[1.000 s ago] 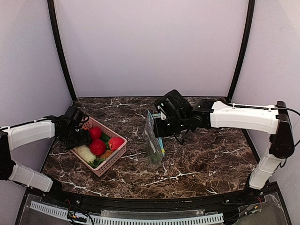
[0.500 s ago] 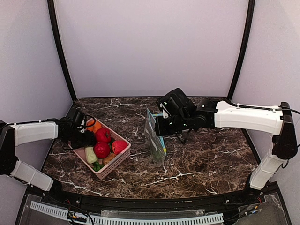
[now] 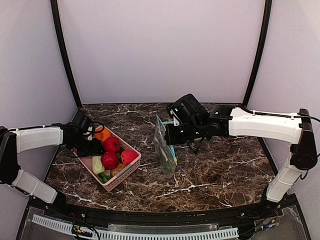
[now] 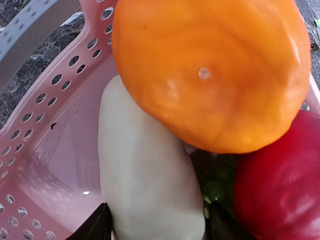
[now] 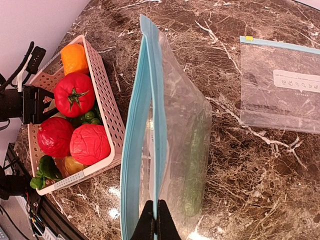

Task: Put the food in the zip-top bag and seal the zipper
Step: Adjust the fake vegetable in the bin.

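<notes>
The pink basket (image 3: 128, 167) at the left holds the food: an orange piece (image 4: 210, 70), a tomato (image 5: 75, 95), a pinkish-red round one (image 5: 90, 144), leafy green lettuce (image 5: 45, 170) and a long pale piece (image 4: 150, 175). My left gripper (image 3: 91, 147) reaches into the basket. In the left wrist view it (image 4: 157, 227) stands open, a finger close on each side of the pale piece. My right gripper (image 5: 159, 220) is shut on one teal zipper (image 5: 161, 125) strip of the zip-top bag (image 3: 165, 152), which hangs upright with its mouth parted. A green piece (image 5: 195, 165) lies inside.
A second clear bag (image 5: 280, 85) with a white label lies flat on the marble table (image 3: 220, 165), beyond the held one. The right arm (image 3: 260, 122) stretches across the middle of the table. Dark enclosure posts stand at the back corners.
My left gripper has pushed further into the basket and its jaws have narrowed round the pale piece. The basket has slid slightly right. The right gripper and bag have barely moved.
</notes>
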{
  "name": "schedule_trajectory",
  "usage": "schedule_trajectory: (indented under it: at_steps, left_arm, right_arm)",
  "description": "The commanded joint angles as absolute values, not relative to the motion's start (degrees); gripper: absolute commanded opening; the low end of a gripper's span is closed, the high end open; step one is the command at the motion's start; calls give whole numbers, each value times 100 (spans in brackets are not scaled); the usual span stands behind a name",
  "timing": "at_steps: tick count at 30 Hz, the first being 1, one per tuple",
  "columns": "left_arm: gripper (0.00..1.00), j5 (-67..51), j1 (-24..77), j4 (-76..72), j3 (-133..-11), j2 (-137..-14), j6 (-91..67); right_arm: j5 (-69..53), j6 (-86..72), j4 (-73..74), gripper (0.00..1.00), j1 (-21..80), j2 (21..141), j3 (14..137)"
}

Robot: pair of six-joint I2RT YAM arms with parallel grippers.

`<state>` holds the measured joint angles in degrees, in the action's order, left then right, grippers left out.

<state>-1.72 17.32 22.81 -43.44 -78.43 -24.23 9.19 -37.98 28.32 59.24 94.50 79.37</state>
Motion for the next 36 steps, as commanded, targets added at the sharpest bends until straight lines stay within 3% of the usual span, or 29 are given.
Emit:
schedule_trajectory:
  at_steps: [1,21,36]
  left_arm:
    - [57,70,1759,2872,-4210,-7320,-2741]
    - [56,1416,1758,3562,-4287,-5902,-3273]
    - [57,1421,1758,3842,-4765,-5285,-3018]
  right_arm:
    - [999,-3747,2760,0,5965,9489,8137]
    - [972,-3653,2760,0,5977,9554,8255]
    - [849,-3551,2713,0,6002,9639,8347]
